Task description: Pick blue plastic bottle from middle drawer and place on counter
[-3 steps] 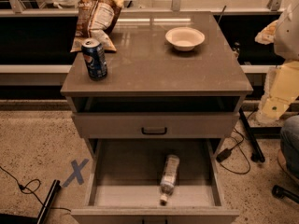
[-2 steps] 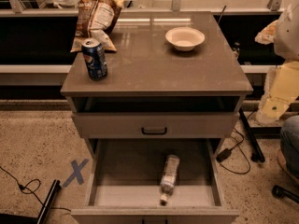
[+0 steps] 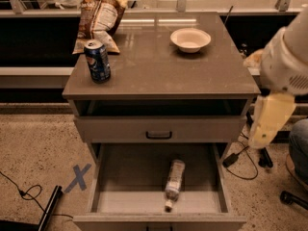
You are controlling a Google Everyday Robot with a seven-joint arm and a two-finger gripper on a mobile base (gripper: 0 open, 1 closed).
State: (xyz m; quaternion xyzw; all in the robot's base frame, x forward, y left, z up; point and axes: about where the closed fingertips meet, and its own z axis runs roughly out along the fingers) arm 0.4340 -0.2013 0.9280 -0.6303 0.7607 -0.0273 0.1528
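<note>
- The blue soda can [image 3: 97, 61] stands on the counter [image 3: 159, 78], far left of the gripper and higher.
- The blue plastic bottle [image 3: 173, 181] lies in the open middle drawer [image 3: 96, 186], lower left of the gripper, well apart.
- The gripper [image 3: 261, 130] hangs beside the cabinet's right side. It is open.

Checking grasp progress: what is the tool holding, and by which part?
Nothing visible: the tool hangs right of the counter, while the blue plastic bottle lies untouched in the middle drawer.
</note>
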